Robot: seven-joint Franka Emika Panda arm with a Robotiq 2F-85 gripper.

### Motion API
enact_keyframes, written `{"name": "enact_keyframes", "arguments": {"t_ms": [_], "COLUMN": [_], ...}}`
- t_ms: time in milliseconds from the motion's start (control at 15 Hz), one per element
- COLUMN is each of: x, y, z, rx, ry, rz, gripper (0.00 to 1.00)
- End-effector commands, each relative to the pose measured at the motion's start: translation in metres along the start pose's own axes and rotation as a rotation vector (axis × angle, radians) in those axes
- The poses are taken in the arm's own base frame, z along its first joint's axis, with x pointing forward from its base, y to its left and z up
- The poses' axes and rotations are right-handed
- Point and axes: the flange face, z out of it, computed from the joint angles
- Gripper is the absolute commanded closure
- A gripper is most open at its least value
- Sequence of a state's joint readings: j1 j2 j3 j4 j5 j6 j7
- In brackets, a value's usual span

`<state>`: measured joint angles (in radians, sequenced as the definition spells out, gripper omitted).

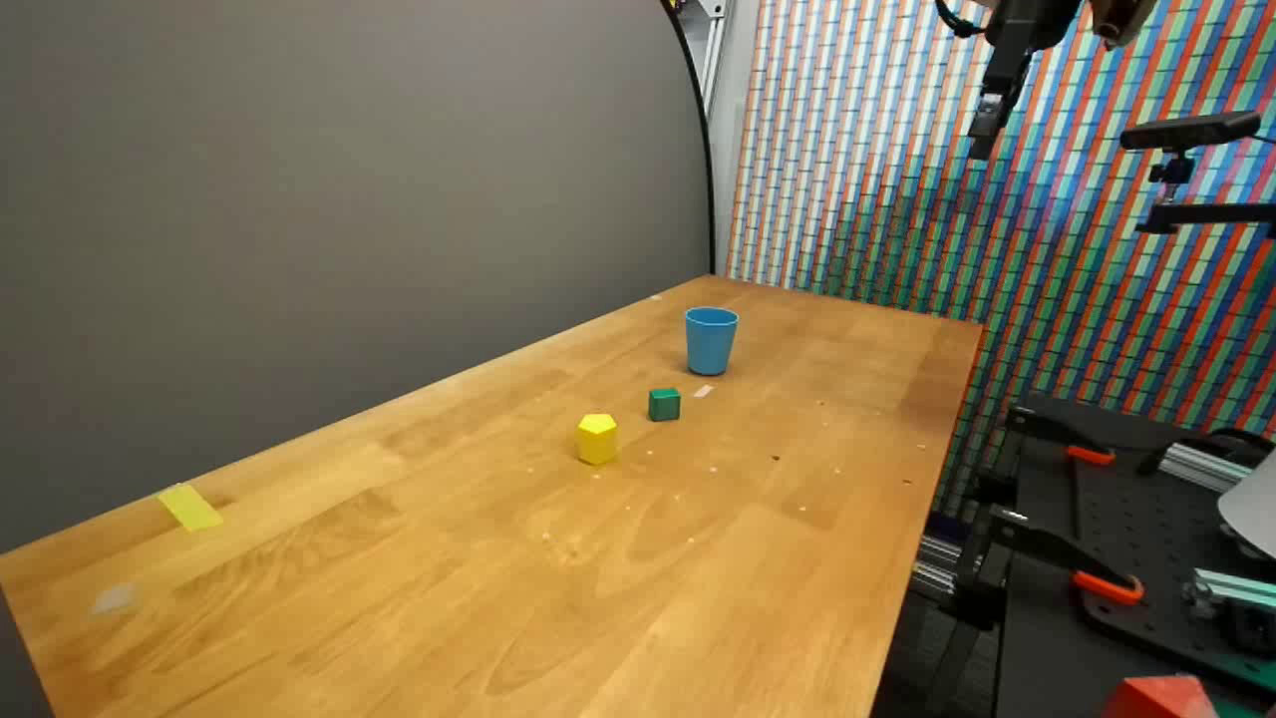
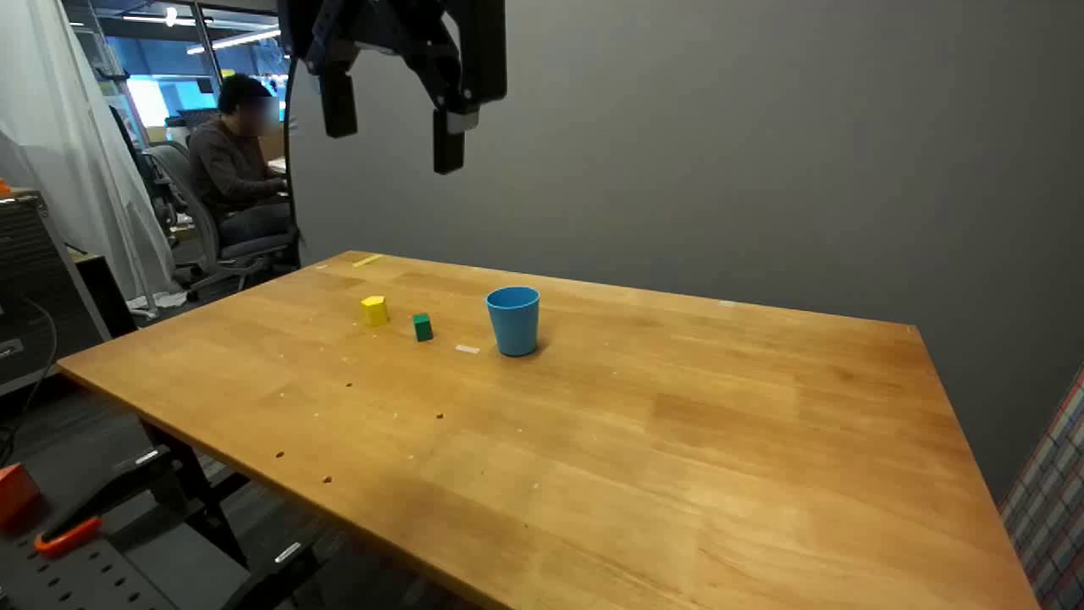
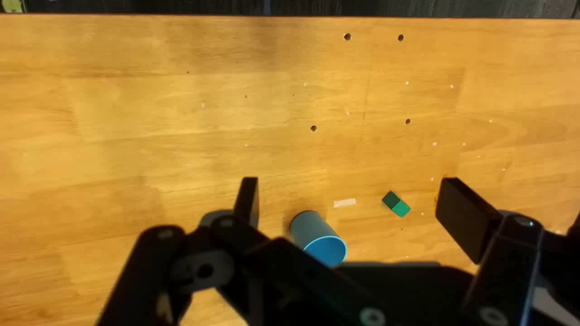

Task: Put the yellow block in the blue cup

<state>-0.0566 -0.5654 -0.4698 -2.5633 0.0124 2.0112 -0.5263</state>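
Observation:
The yellow block (image 1: 597, 440) stands on the wooden table, and it also shows in an exterior view (image 2: 374, 311). In the wrist view it is hidden, apart perhaps from a thin yellow edge beside the right finger. The blue cup (image 1: 710, 342) stands upright on the table, apart from the block, in both exterior views (image 2: 514, 322). In the wrist view the cup (image 3: 310, 228) shows low between the fingers, partly covered by the gripper's body. My gripper (image 2: 395, 148) is high above the table, open, with nothing between its fingers; it also shows in the wrist view (image 3: 350, 181).
A small dark green block (image 1: 664, 405) sits between the yellow block and the cup. A flat yellow tape piece (image 1: 190, 508) lies near the table's (image 1: 698, 568) far edge. A grey screen (image 2: 720, 169) stands behind the table. A camera on a stand (image 1: 1191, 130) is near the arm.

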Motion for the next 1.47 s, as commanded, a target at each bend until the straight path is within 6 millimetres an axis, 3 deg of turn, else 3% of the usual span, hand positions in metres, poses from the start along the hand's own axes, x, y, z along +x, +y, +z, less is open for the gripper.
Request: {"name": "enact_keyframes", "arguments": {"t_ms": [0, 133, 200, 333, 467, 933, 1133, 1400], "x": [0.001, 0.008, 0.029, 0.071, 0.098, 0.205, 0.245, 0.290], "y": [0.000, -0.001, -0.009, -0.040, -0.069, -0.187, -0.221, -0.253], "z": [-0.001, 0.000, 0.009, 0.033, 0.055, 0.162, 0.209, 0.275], "rx": [-0.001, -0.006, -0.026, -0.104, -0.173, -0.289, -0.254, -0.187], "ry": [0.002, -0.012, -0.028, -0.087, -0.150, -0.313, -0.343, -0.361], "rz": [0.000, 0.005, -0.001, -0.029, -0.089, -0.365, -0.445, -0.508], "gripper": [0.00, 0.00, 0.00, 0.00, 0.00, 0.00, 0.00, 0.00]}}
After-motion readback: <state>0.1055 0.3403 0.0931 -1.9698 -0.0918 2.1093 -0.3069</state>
